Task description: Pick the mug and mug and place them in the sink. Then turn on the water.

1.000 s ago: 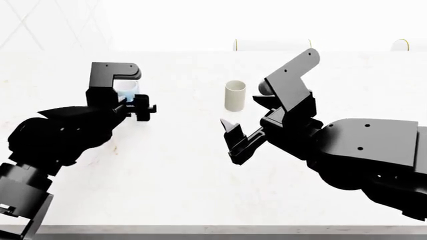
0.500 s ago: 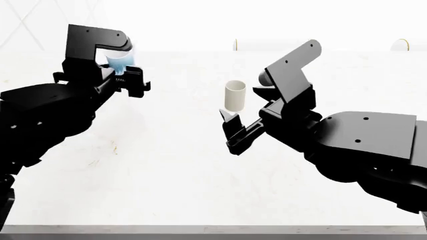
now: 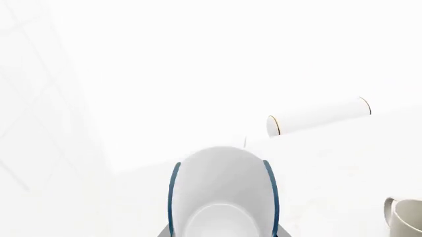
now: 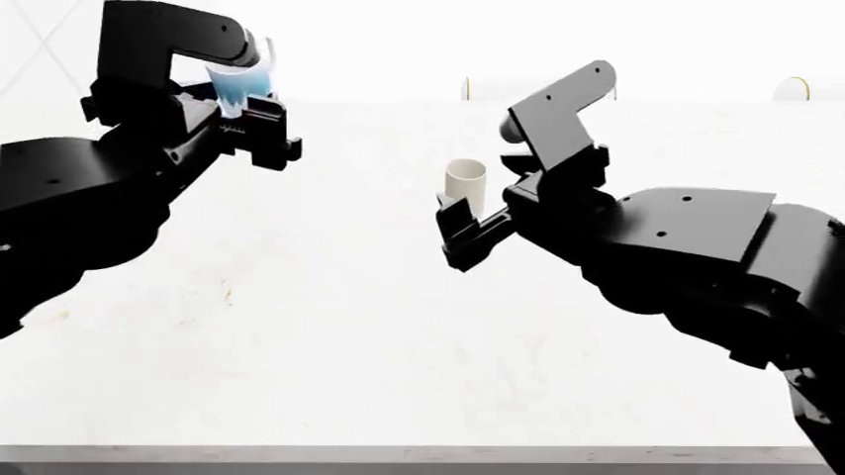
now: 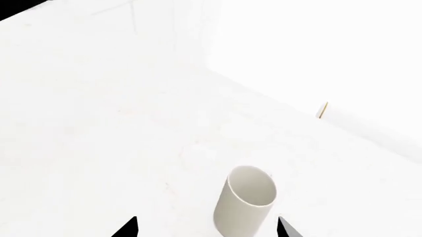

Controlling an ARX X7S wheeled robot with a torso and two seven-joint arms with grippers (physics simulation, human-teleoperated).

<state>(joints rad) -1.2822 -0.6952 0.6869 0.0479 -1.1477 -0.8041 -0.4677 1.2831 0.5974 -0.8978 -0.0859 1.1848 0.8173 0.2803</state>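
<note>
Left pincer holds the blue-patterned mug clear of the worktop; right pincer spread wide at the cream mug.

To take the cream mug well, the right arm should slide forward until both tips flank the wall, then close squarely on its middle; it stands upright mid-worktop, with bare surface all round. The near edge lies well below both arms. A white roll lies toward the far wall. The sink is out of view.

Simulated kitchen: white counter, mugs
</note>
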